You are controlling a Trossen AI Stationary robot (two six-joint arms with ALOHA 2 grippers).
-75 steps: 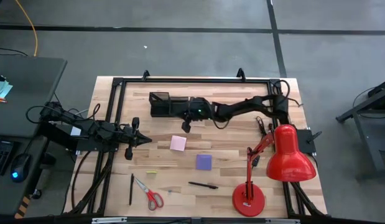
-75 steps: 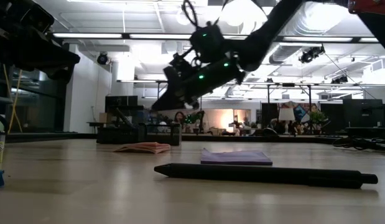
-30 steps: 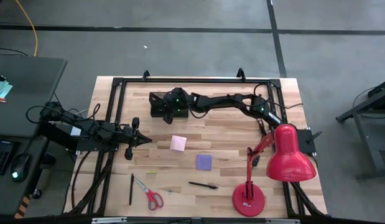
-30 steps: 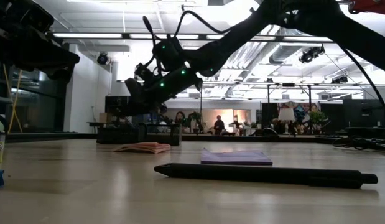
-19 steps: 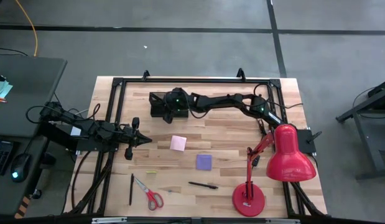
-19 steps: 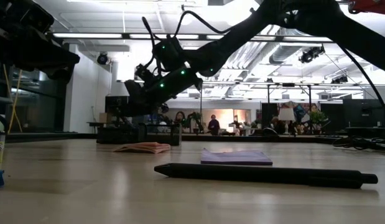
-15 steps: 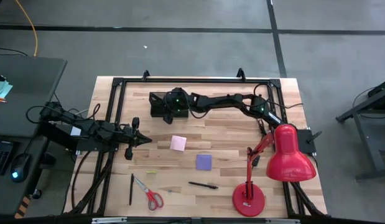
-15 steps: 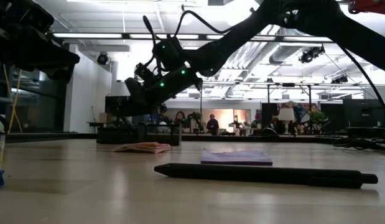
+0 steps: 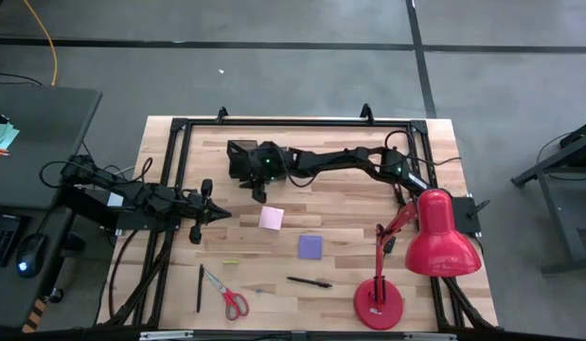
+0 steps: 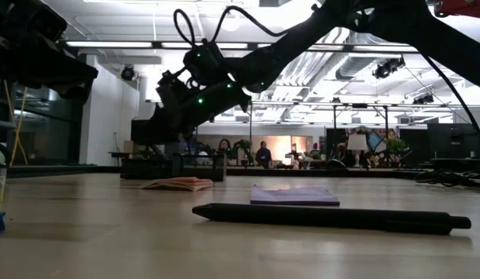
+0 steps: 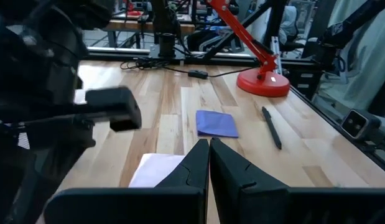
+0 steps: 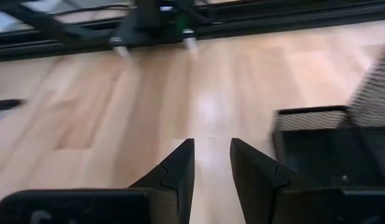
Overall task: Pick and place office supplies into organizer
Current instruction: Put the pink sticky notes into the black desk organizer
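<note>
Both of my grippers carry nothing. My right gripper (image 12: 211, 165) stands slightly apart, a narrow gap between its two fingers, and it hovers at the left end of the organizer (image 9: 243, 159) near the table's far edge; in my right wrist view a dark compartment of the organizer (image 12: 316, 146) shows just beside my fingers, and I cannot tell what lies in it. My right arm reaches long and low across the far side of the table, from its base near the red lamp (image 9: 435, 237).

My left gripper (image 11: 209, 158) is pressed fully shut and waits at the left side, pointing toward the pink pad (image 9: 271, 218).

The purple pad (image 9: 310, 247) lies flat near the table's middle, right of the pink one. One pen (image 9: 309, 281) lies with its long axis running left to right near the front edge; another pen (image 9: 199, 287) runs front to back, just left of the red-handled scissors (image 9: 228, 296), whose blades point away toward the far left. A tiny yellowish piece (image 9: 231, 262) sits just beyond them.
</note>
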